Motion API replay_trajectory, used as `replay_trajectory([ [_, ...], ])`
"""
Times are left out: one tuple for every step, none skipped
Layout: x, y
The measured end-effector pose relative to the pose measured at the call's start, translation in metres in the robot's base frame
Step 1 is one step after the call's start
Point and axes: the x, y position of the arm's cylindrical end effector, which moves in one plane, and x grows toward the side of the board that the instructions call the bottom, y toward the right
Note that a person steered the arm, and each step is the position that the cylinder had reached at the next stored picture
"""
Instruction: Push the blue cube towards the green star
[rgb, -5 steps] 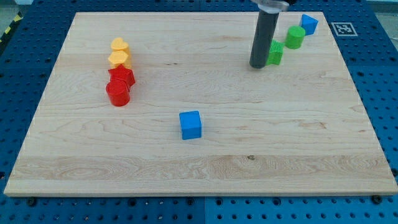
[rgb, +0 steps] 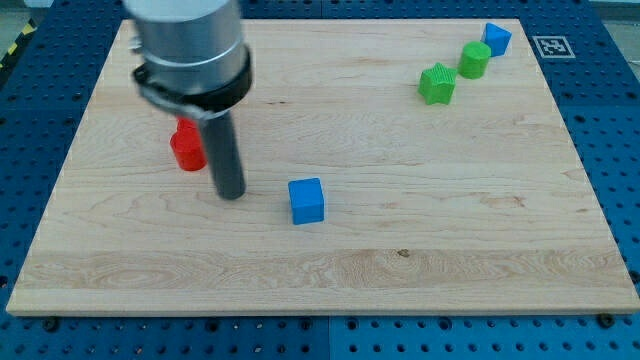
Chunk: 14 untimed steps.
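The blue cube (rgb: 307, 200) sits near the board's middle. The green star (rgb: 437, 84) lies towards the view's top right, far from the cube. My tip (rgb: 231, 194) rests on the board just to the view's left of the blue cube, with a small gap between them. The rod and the arm's grey body rise towards the view's top left.
A green cylinder (rgb: 474, 60) and a second blue block (rgb: 497, 38) lie beyond the star at the top right. A red cylinder (rgb: 186, 147) shows left of the rod; the arm hides other blocks above it. The wooden board (rgb: 320, 270) has blue pegboard around it.
My tip has moved from beside the green star at the top right down and left across the board to just left of the blue cube. The arm now hides the yellow blocks. No block has moved.
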Motion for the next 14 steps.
replay_trajectory([
  [0.028, 0.004],
  [0.028, 0.036],
  [0.028, 0.091],
  [0.028, 0.146],
  [0.028, 0.156],
  [0.027, 0.13],
  [0.027, 0.111],
  [0.022, 0.139],
  [-0.008, 0.149],
  [-0.041, 0.149],
  [-0.046, 0.151],
  [-0.009, 0.15],
  [-0.01, 0.12],
  [-0.039, 0.093],
])
